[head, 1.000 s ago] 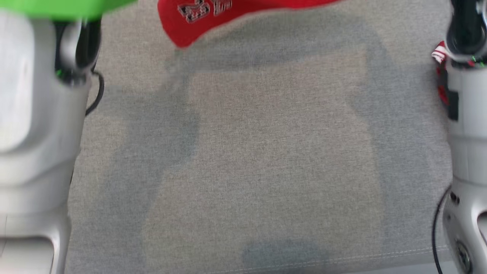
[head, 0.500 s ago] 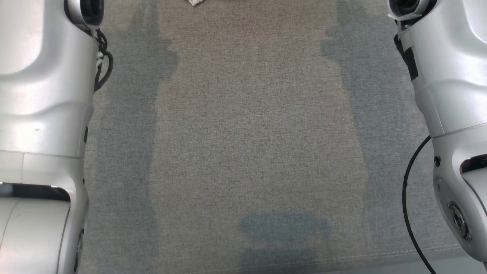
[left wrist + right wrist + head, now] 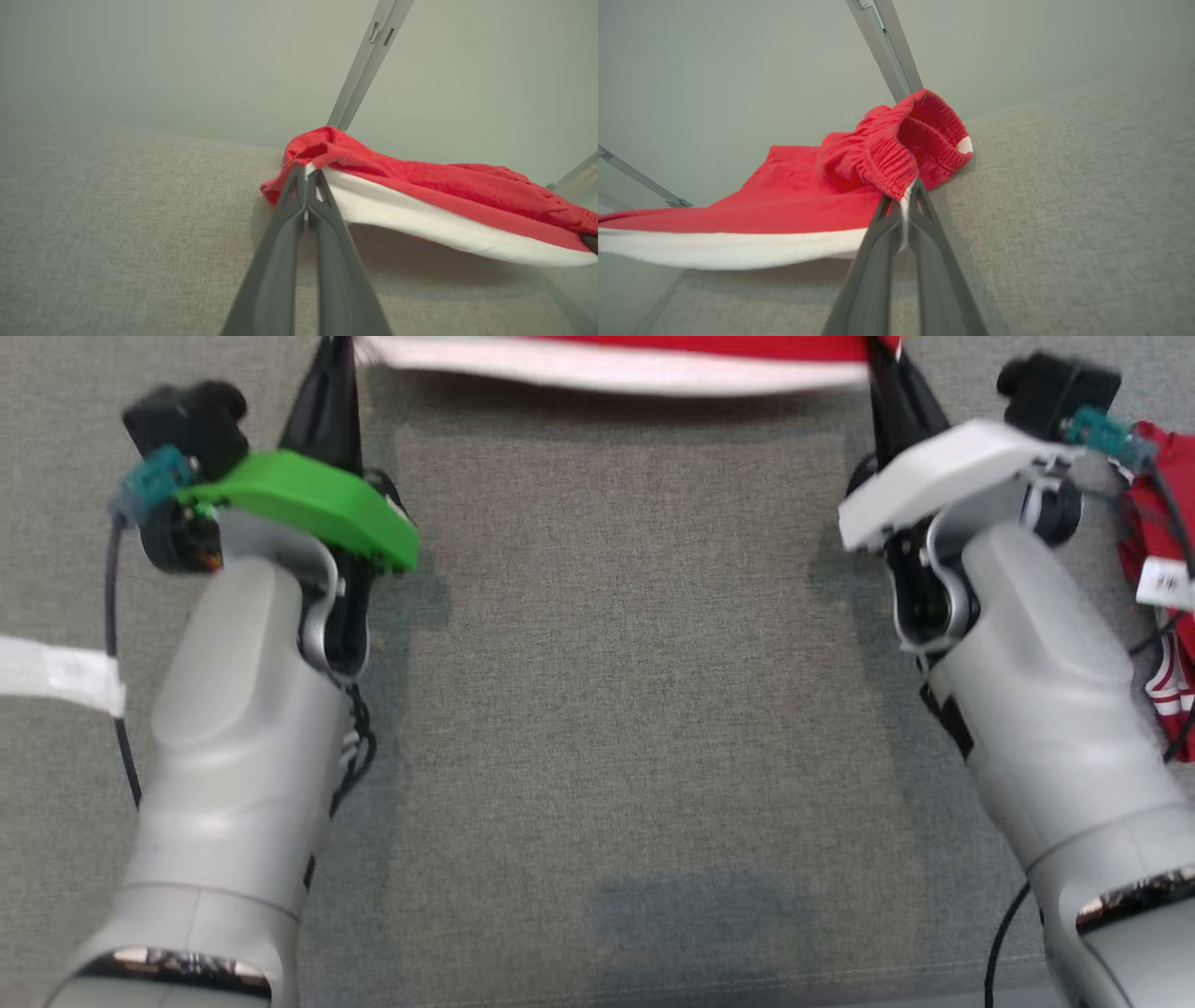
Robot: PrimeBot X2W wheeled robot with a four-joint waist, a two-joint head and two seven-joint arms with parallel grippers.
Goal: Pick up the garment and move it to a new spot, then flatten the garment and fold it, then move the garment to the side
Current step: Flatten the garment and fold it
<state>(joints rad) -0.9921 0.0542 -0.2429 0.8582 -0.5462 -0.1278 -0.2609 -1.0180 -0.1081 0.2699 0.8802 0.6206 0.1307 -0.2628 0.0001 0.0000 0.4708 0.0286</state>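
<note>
The garment (image 3: pixel 616 369) is red with a wide white band, and it hangs stretched between my two grippers at the top of the head view. My left gripper (image 3: pixel 334 355) is shut on one corner of it; in the left wrist view the gripper (image 3: pixel 307 175) pinches the red and white edge of the garment (image 3: pixel 420 186) just above the grey surface. On the opposite corner my right gripper (image 3: pixel 882 359) is shut; in the right wrist view that gripper (image 3: pixel 908 186) clamps the cloth beside the gathered elastic waistband of the garment (image 3: pixel 808 200).
Grey fabric covers the work surface (image 3: pixel 616 709). A second red cloth lies at the right edge beside my right forearm. A white strip (image 3: pixel 56 677) lies at the left edge. Metal frame struts (image 3: pixel 369 46) (image 3: pixel 887 46) stand behind the surface.
The head view has shifted a lot between frames. Both grippers and the garment's white band now show at its top, where half a second ago only the forearms and bare surface showed.
</note>
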